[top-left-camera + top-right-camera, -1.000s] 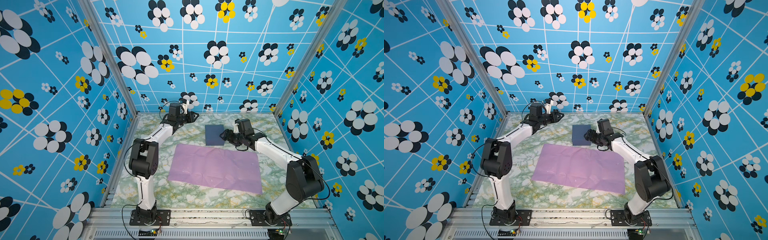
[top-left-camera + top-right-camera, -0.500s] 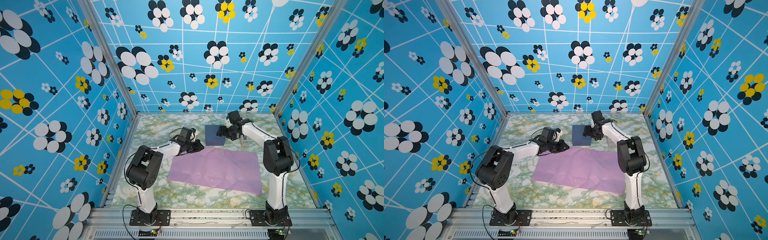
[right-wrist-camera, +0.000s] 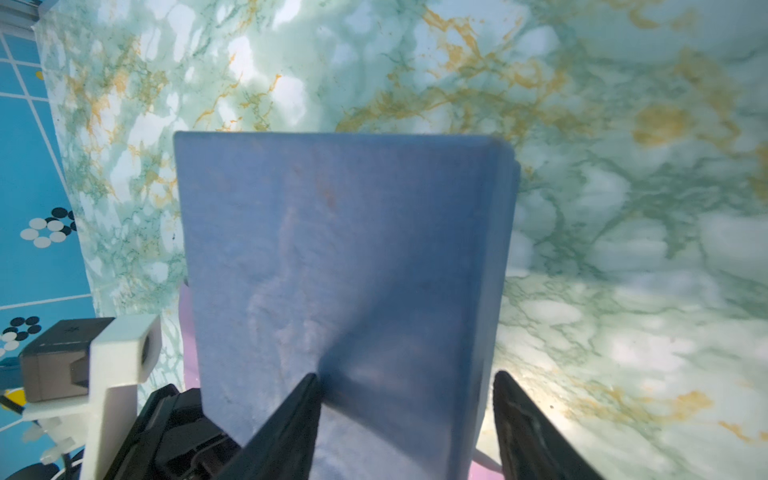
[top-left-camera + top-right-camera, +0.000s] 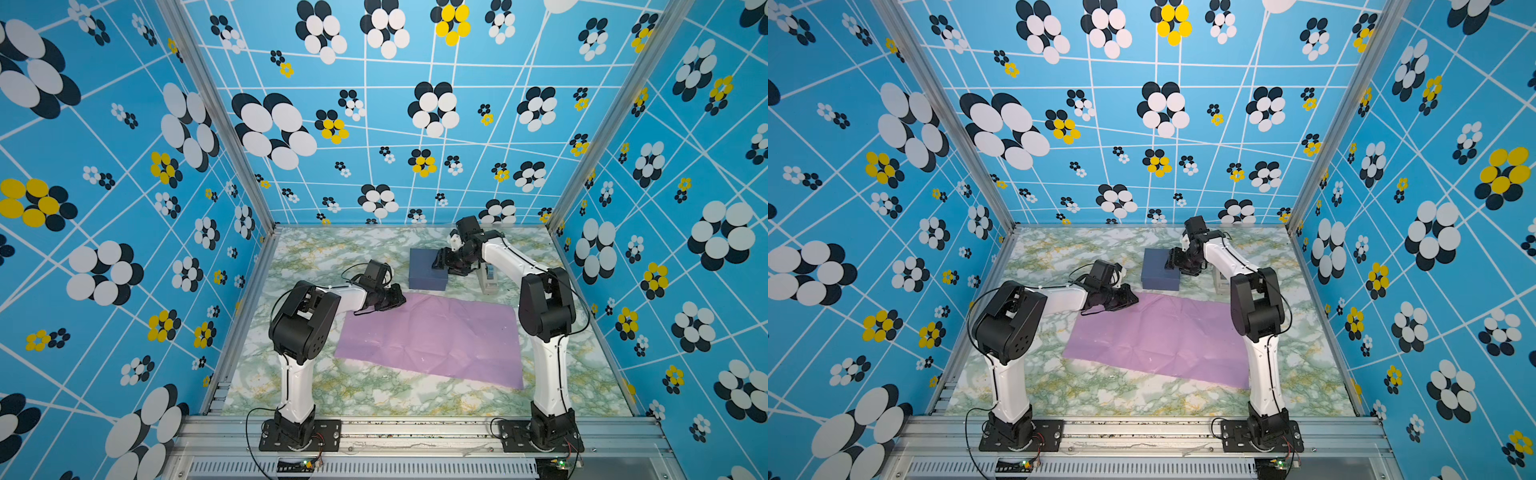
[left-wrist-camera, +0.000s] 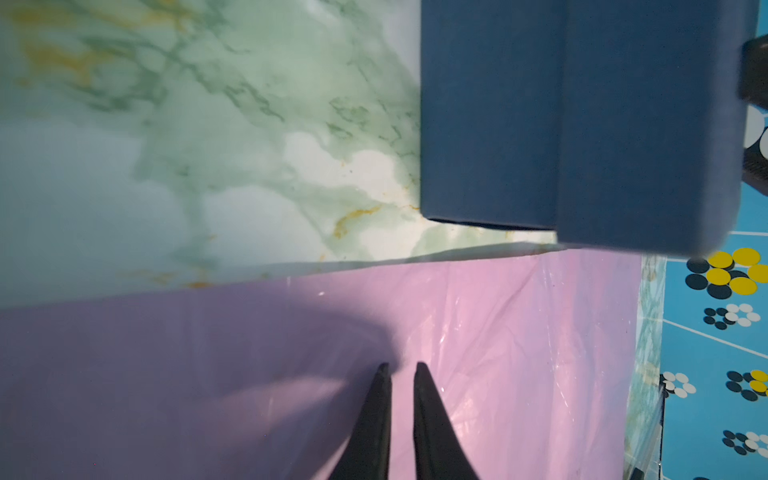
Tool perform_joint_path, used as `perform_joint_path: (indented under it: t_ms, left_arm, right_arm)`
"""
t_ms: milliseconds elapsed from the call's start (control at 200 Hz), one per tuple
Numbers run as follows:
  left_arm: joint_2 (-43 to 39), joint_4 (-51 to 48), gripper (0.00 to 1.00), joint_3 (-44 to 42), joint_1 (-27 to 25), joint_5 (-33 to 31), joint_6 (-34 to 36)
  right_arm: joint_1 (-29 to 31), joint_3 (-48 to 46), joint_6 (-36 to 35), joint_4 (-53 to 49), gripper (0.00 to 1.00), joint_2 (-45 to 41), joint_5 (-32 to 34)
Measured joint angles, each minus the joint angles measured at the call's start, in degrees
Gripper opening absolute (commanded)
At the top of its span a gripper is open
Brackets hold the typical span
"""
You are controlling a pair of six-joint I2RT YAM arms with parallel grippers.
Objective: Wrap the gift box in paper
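Left gripper [image 4: 398, 300] has swung from the back onto the paper [image 4: 432, 336]; box [image 4: 426, 272] is still on the table.
Left gripper at paper's 10 o'clock corner, jaws almost together, nothing visibly pinched. Right gripper [image 3: 405, 374] astride box's 3 o'clock edge, jaws apart, not clamped. Box rests off-sheet, just past paper's 12 o'clock edge.

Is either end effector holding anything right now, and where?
Left end effector: nothing, nearly closed over the paper. Right end effector straddles an edge of the box, one finger over its top; whether it grips yet cannot be told.
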Motion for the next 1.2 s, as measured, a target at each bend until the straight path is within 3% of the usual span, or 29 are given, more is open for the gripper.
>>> perform_joint_path:
  t_ms: [130,465,510,600,705,785,885,1050,1200]
  left_arm:
    - [0.4,-0.5,0.15,0.8,0.0,-1.4,0.0]
    - [3.5,-1.3,0.15,5.7,1.3,-3.5,1.0]
    - [3.8,-1.5,0.15,6.2,1.3,-3.5,1.2]
    - [4.0,-2.1,0.16,6.8,1.3,-3.5,1.7]
    - [4.0,-2.2,0.17,6.8,1.3,-3.5,2.2]
    - [4.0,-2.2,0.17,6.8,1.3,-3.5,2.3]
    - [3.7,-2.1,0.17,6.4,1.3,-3.5,2.3]
    - [3.1,-1.9,0.17,5.5,1.3,-3.5,2.1]
    - [2.7,-1.5,0.17,4.7,1.3,-3.4,1.7]
  right_arm:
    - [-0.4,1.4,-0.9,-1.4,0.53,0.8,-1.3]
    - [-1.1,1.3,-2.9,-1.6,0.51,0.9,-3.1]
    - [-1.1,1.3,-3.1,-1.6,0.53,0.9,-3.1]
    - [-1.1,1.3,-4.3,-1.6,0.69,0.8,-2.7]
    - [-1.1,-0.1,-4.9,-1.7,0.71,-0.4,-1.2]
    - [-1.0,-4.2,-4.9,-1.8,0.63,-4.6,0.7]
    - [-0.8,-15.6,-2.8,0.8,0.48,-15.7,1.9]
    - [3.4,-34.7,6.2,9.7,0.31,-35.1,2.3]
    - [11.4,-47.1,17.7,23.5,0.25,-36.3,1.9]
